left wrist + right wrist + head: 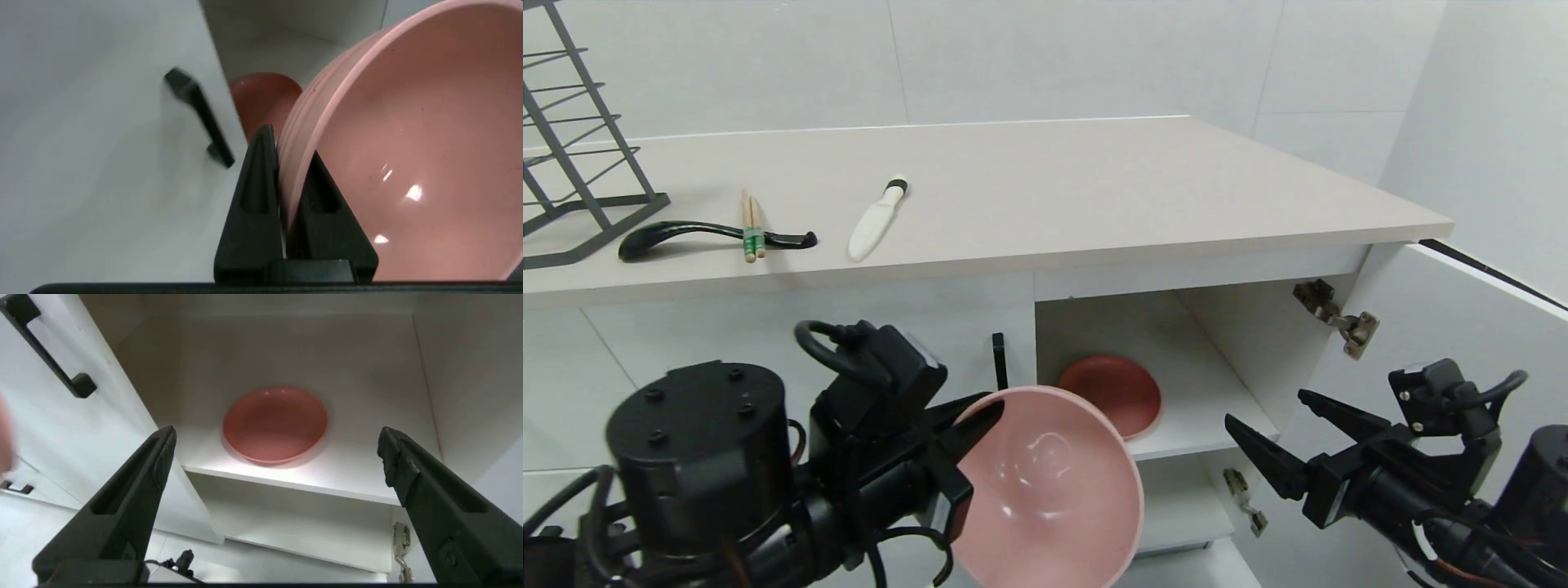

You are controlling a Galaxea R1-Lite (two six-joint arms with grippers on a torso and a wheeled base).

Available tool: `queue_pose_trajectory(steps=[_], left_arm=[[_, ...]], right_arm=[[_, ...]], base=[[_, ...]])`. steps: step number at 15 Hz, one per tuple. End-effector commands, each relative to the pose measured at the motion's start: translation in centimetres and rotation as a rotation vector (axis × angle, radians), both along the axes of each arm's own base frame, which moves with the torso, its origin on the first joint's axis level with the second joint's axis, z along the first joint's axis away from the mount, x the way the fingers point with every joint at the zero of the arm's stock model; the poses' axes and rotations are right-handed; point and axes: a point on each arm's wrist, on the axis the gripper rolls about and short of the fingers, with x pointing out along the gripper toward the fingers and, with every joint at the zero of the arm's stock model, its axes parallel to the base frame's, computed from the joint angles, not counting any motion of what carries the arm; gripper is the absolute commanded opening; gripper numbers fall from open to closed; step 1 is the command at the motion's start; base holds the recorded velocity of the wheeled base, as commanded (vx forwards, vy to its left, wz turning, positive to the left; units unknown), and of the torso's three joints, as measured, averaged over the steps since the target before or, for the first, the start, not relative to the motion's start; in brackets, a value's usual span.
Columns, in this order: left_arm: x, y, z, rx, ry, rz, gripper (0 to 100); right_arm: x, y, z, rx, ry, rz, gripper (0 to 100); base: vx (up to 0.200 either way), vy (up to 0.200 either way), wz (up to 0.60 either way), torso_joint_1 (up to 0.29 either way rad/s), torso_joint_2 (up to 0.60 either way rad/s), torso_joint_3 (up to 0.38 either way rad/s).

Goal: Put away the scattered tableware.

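Pink bowl [1054, 490] sits in front of the open cabinet [1258, 327], just below the level of its upper shelf [1201, 392], tilted with its inside facing the head camera. Left gripper [984, 412] is clamped on the bowl's rim, one finger inside and one outside; the left wrist view shows the same grip [286, 163].

Right gripper [1266, 408] hangs in front of the cabinet on the open-door side, jaws spread wide, nothing between them. It faces the shelf.

Red dish [1115, 392] lies flat on that shelf, inside the cabinet, towards the closed-door side. A lower shelf sits beneath. Cabinet door [1445, 327] is swung open, hinge [1339, 314] exposed. Neighbouring door is shut, with a black handle [999, 359].

Beige countertop [1054, 188] tops the cabinet. On it, up and left of the opening: white knife-shaped utensil [878, 219], then black ladle [670, 235] with banded chopsticks [752, 229] lying across its handle, then grey wire rack [572, 163] farthest out. White tiled wall [1094, 57] behind.
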Motion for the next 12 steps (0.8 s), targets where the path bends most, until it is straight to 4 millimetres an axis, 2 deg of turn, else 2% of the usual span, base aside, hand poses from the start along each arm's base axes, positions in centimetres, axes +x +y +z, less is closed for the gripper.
queue_pose_trajectory(steps=[1,2,6,12], left_arm=[[0.7,-2.4,-1.8,0.041,0.025,-0.015,0],[1.3,-3.1,-2.0,0.039,0.021,-0.014,0],[1.6,-4.0,-2.5,0.072,0.006,0.058,0],[2.3,-6.9,-3.5,0.087,-0.016,0.093,0]], right_arm=[[0.0,0.0,0.0,-0.001,0.000,-0.001,100],[0.0,0.0,0.0,0.000,-0.001,-0.002,100],[0.1,-0.3,0.3,0.005,-0.016,-0.015,100],[0.2,-0.4,0.2,0.003,-0.017,-0.021,100]], base=[[0.000,0.000,0.00,0.000,0.00,0.000],[0.000,0.000,0.00,0.000,0.00,0.000],[0.000,0.000,0.00,0.000,0.00,0.000],[0.000,0.000,0.00,0.000,0.00,0.000]])
